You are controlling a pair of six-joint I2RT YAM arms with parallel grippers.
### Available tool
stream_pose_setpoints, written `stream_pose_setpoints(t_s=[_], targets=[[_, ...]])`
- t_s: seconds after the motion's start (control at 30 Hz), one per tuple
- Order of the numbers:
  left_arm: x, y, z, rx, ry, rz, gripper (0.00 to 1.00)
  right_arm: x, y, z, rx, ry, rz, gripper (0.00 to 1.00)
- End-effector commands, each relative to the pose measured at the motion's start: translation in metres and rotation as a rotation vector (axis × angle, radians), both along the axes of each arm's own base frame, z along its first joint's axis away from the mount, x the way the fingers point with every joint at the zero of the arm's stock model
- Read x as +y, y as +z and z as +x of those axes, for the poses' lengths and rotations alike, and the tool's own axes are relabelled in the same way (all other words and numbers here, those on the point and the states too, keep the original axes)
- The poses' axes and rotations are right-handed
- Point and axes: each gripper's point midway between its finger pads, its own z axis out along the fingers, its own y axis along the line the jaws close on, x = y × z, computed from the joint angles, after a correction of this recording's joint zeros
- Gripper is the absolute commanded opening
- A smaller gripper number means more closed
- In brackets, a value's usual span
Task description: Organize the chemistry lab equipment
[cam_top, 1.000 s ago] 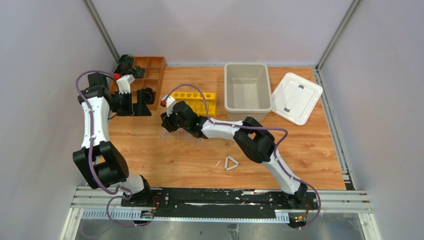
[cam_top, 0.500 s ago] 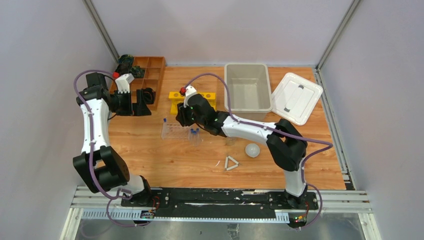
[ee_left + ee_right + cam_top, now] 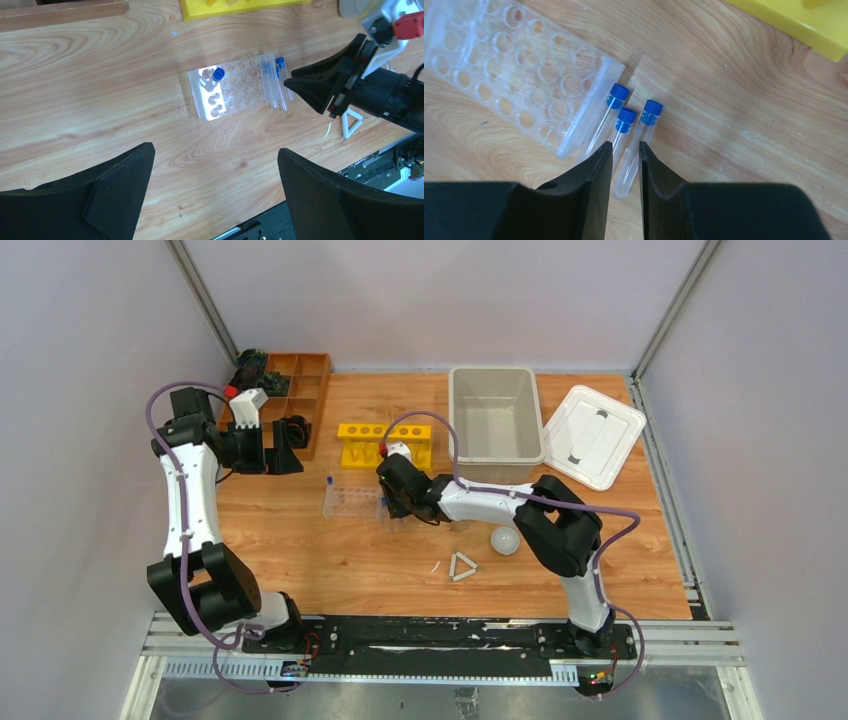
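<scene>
**Inspector:** Count from the near edge, please.

**Assistant:** On the bench (image 3: 350, 560): one small white triangle (image 3: 462, 567), lying flat. Just beyond it to the right, one white round dish (image 3: 505, 540), apart from the triangle.

**Inspector:** Tubes?

**Assistant:** Four blue-capped tubes. Three lie side by side on the bench, just beside the right end of the clear tube rack (image 3: 352, 502), with caps at (image 3: 619, 91), (image 3: 626, 116) and (image 3: 652, 107). The fourth tube (image 3: 218, 75) stands upright in a far corner hole of the rack. That is the rack's only content.

**Inspector:** Right end effector?

**Assistant:** The right end effector (image 3: 624, 145) is low over the closed ends of the lying tubes. Its jaws stand slightly apart and grip nothing. One tube's end shows in the gap.

**Inspector:** Further back?

**Assistant:** One yellow rack (image 3: 352, 445). It is empty. The left end effector (image 3: 272, 445) is fully released and holds nothing, beside the wooden compartment tray (image 3: 310, 390). Black objects (image 3: 250, 370) sit at the tray's far left. There is one grey bin (image 3: 495, 455), uncovered, with its white lid (image 3: 593, 435) flat on the bench to its right
</scene>
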Motion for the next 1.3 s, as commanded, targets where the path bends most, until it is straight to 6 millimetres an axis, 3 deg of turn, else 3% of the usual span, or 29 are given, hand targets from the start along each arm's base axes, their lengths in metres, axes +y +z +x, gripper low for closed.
stream_pose_setpoints(t_s=[0.0, 0.4, 0.63, 0.8, 0.9, 1.0, 1.1, 1.27], targets=[[-0.001, 0.008, -0.003, -0.031, 0.008, -0.002, 1.00, -0.009, -0.009, 0.010, 0.007, -0.058, -0.051, 0.29], [-0.003, 0.009, -0.003, -0.031, 0.002, -0.014, 1.00, -0.021, -0.026, 0.014, 0.021, -0.082, -0.101, 0.24], [-0.005, 0.011, -0.004, -0.042, -0.002, -0.019, 1.00, -0.032, -0.041, 0.025, 0.025, -0.103, -0.213, 0.29], [-0.007, 0.016, -0.006, -0.059, -0.008, -0.023, 1.00, -0.033, -0.039, 0.027, 0.026, -0.102, -0.250, 0.19], [-0.009, 0.019, -0.007, -0.069, -0.014, -0.030, 1.00, -0.031, -0.021, 0.030, 0.002, -0.102, -0.226, 0.05], [-0.013, 0.022, -0.008, -0.082, -0.025, -0.044, 1.00, -0.028, 0.008, 0.033, -0.032, -0.108, -0.177, 0.00], [-0.021, 0.024, -0.012, -0.099, -0.052, -0.075, 1.00, -0.018, 0.048, 0.033, -0.059, -0.104, -0.073, 0.00], [-0.037, 0.030, -0.020, -0.142, -0.119, -0.145, 1.00, 0.015, 0.129, 0.026, -0.147, -0.048, 0.242, 0.00]])
